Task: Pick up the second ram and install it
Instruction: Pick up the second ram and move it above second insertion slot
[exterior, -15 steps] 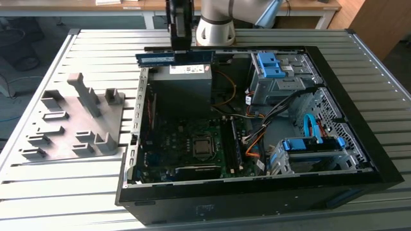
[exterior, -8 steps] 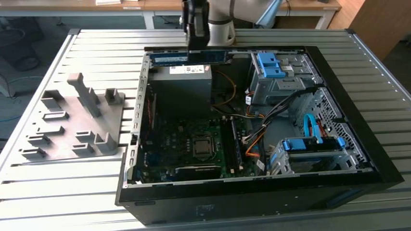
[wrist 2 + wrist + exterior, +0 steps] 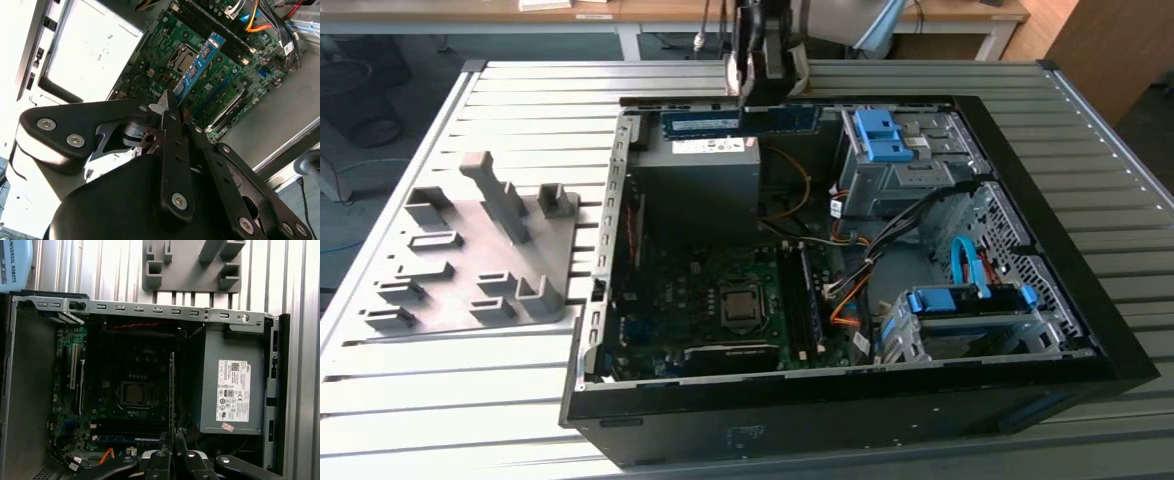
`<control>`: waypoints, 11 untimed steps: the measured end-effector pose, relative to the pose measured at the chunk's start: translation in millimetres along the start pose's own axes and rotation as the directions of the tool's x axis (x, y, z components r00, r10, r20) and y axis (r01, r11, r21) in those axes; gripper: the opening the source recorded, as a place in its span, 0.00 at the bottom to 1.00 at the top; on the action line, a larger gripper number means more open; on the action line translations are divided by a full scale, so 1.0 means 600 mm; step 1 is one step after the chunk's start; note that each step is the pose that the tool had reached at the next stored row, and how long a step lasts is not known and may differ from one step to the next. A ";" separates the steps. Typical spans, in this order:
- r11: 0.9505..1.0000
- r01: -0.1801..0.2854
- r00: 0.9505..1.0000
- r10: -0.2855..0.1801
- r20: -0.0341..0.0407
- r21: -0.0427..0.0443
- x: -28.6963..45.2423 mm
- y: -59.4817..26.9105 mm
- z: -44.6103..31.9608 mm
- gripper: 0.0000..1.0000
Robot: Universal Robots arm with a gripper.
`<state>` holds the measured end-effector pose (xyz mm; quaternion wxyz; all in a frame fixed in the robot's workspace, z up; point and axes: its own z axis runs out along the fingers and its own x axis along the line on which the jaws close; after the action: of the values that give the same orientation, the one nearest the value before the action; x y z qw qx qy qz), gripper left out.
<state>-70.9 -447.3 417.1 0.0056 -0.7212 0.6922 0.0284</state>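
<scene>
Ram (image 3: 700, 124) apparently clamped in end effector (image 3: 767, 100), over case (image 3: 854, 400)

Exterior view: high, angled down on open case (image 3: 854, 412); both wrist views closer, share motherboard (image 3: 197, 35).

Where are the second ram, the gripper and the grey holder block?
second ram (image 3: 700, 124): exterior view, exposed blue end.
gripper (image 3: 761, 112): exterior view, between its fingertips.
grey holder block (image 3: 467, 262): exterior view, flat base.
</scene>
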 end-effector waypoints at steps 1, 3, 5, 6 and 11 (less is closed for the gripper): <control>1.000 -0.003 1.000 0.003 0.000 0.000 0.000 -0.001 0.001 0.14; 1.000 -0.008 1.000 0.008 0.000 0.000 0.000 -0.004 0.007 0.14; 1.000 -0.010 1.000 0.010 0.000 0.001 0.001 -0.008 0.013 0.14; 1.000 -0.011 1.000 0.011 0.001 0.001 0.001 -0.010 0.016 0.14; 1.000 -0.013 1.000 0.013 0.000 0.001 0.012 -0.013 0.031 0.14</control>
<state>-63.6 -453.5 398.2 0.0058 -0.7167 0.6968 0.0283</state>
